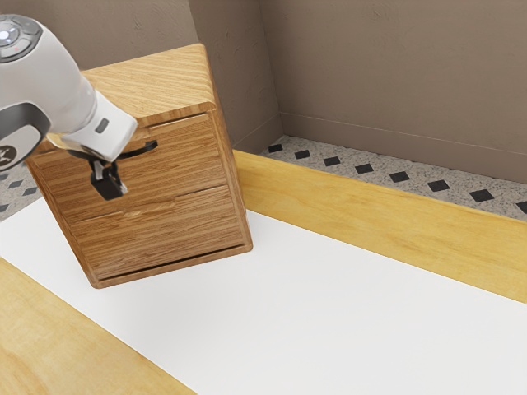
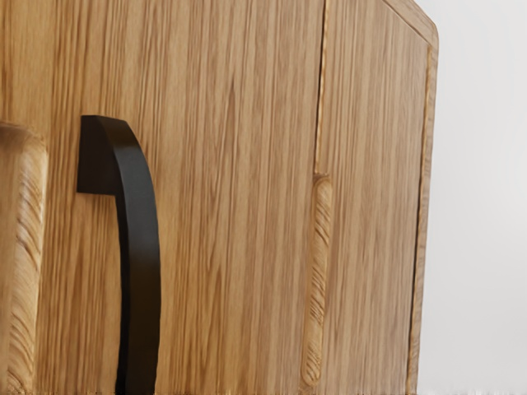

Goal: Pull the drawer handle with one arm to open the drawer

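A small oak cabinet (image 1: pixel 177 90) stands tilted at the back left of the white tabletop. Its upper drawer (image 1: pixel 185 160) carries a curved black handle (image 1: pixel 145 149), and a second drawer front (image 1: pixel 169 226) sits below it. Both fronts look flush with the cabinet. My gripper (image 1: pixel 108 183) hangs in front of the upper drawer, just below the handle's end toward the exterior view's left. The white forearm covers that end of the handle. In the wrist view the handle (image 2: pixel 136 247) runs close before the camera, off to one side of the hand's centre, with a carved groove (image 2: pixel 317 280) beyond it.
The white tabletop (image 1: pixel 313 313) stretches to the exterior view's right of the cabinet. A raised wooden rim (image 1: pixel 370 214) borders it at the back and another wooden band (image 1: pixel 58 346) at the front left. Tiled floor (image 1: pixel 412 177) and a brown wall lie behind.
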Controlling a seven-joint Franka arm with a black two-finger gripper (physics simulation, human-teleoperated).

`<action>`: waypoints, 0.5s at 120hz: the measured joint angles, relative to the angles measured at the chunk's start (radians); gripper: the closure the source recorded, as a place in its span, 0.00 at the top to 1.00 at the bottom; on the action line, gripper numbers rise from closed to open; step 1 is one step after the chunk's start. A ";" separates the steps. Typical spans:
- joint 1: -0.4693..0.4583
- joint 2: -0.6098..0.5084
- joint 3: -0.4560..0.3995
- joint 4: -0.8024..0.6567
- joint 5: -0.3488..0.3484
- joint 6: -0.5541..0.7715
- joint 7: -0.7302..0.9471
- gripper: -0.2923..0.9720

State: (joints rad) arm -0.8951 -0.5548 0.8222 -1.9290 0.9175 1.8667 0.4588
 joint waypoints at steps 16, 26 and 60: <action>0.001 0.000 0.007 0.000 0.000 0.001 -0.001 0.77; -0.004 0.000 0.010 0.000 0.003 0.001 -0.003 0.77; -0.025 0.000 0.044 0.000 0.011 0.012 -0.008 0.77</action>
State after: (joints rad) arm -0.9201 -0.5553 0.8666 -1.9293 0.9288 1.8786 0.4504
